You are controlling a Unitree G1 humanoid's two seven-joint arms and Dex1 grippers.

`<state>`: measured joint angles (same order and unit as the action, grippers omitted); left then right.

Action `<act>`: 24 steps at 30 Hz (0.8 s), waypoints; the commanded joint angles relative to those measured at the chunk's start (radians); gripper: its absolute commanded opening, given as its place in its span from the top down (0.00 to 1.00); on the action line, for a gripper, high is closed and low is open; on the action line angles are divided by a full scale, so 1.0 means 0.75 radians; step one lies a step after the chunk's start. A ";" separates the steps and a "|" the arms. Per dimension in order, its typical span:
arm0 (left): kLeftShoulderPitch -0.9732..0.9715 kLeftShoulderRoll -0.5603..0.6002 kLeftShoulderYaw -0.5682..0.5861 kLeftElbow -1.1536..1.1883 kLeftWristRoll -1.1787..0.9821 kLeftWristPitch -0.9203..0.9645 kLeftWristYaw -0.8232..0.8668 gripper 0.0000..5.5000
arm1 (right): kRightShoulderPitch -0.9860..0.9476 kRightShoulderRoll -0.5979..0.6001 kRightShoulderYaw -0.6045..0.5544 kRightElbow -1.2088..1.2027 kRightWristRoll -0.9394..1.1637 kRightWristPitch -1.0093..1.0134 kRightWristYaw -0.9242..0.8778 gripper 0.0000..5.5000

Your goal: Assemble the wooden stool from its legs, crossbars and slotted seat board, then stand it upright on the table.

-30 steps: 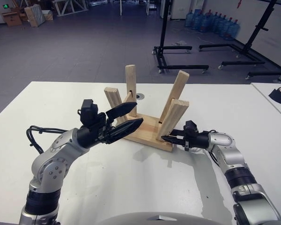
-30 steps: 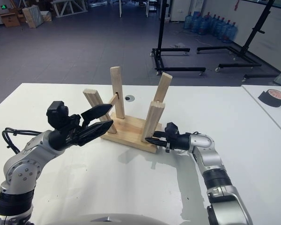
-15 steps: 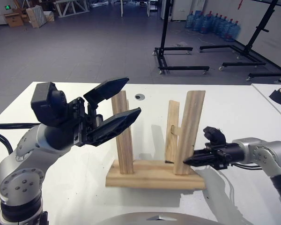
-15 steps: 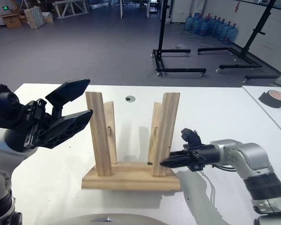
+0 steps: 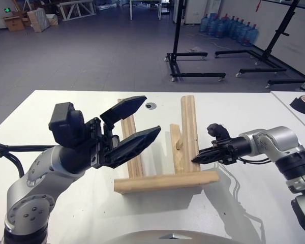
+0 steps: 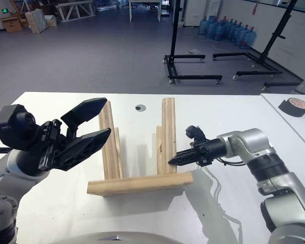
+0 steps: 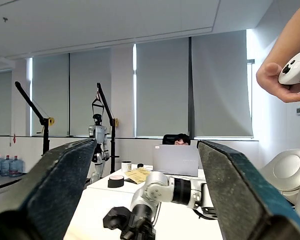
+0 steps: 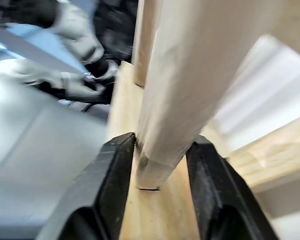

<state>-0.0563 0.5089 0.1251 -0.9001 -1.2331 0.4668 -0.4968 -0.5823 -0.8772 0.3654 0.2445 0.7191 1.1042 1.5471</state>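
The wooden stool is tipped back, its seat board [image 5: 165, 181] on edge towards me and its legs pointing away over the white table [image 5: 51, 107]. My right gripper [image 5: 195, 159] is shut on the right front leg [image 6: 168, 127] close to the board. In the right wrist view its fingers [image 8: 110, 185] press that leg [image 8: 165, 85] from both sides. A short crossbar [image 5: 176, 144] joins the right legs. My left gripper [image 5: 151, 114] hangs open in front of the left leg [image 5: 128, 147], touching nothing; its fingers [image 7: 55, 185] stand wide apart.
A roll of black tape [image 5: 304, 104] lies on the neighbouring table at the right. A small round hole [image 5: 151, 105] sits in the tabletop behind the stool. Black cable [image 5: 0, 147] trails by my left arm. Wheeled black stands [image 5: 193, 51] are on the floor beyond.
The stool came nearer and turned square to me, legs up half a second ago; now it has tipped so the legs lean away. The left gripper stayed open; the right kept its hold.
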 commanded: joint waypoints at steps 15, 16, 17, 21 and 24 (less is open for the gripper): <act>0.250 0.255 0.041 0.114 0.439 -0.055 -0.210 0.32 | 0.119 -0.131 -0.310 -0.001 -0.068 -0.028 -0.137 0.17; 0.310 0.313 0.026 0.132 0.531 -0.064 -0.269 0.32 | 0.170 -0.136 -0.353 -0.033 -0.077 -0.077 -0.162 0.17; 0.380 0.365 0.021 0.151 0.604 -0.075 -0.334 0.32 | 0.236 -0.149 -0.416 -0.063 -0.094 -0.178 -0.167 0.17; 0.607 0.484 0.052 0.186 0.758 -0.156 -0.568 0.32 | 0.507 -0.210 -0.572 -0.107 -0.223 -0.660 -0.103 0.17; 0.693 0.530 0.088 0.221 0.840 -0.194 -0.655 0.32 | 0.594 -0.199 -0.607 -0.106 -0.314 -0.884 -0.130 0.17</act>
<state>0.4344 0.8735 0.1714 -0.7555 -0.6489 0.3426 -0.9524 -0.1613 -1.0203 -0.0689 0.1748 0.5264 0.5356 1.4615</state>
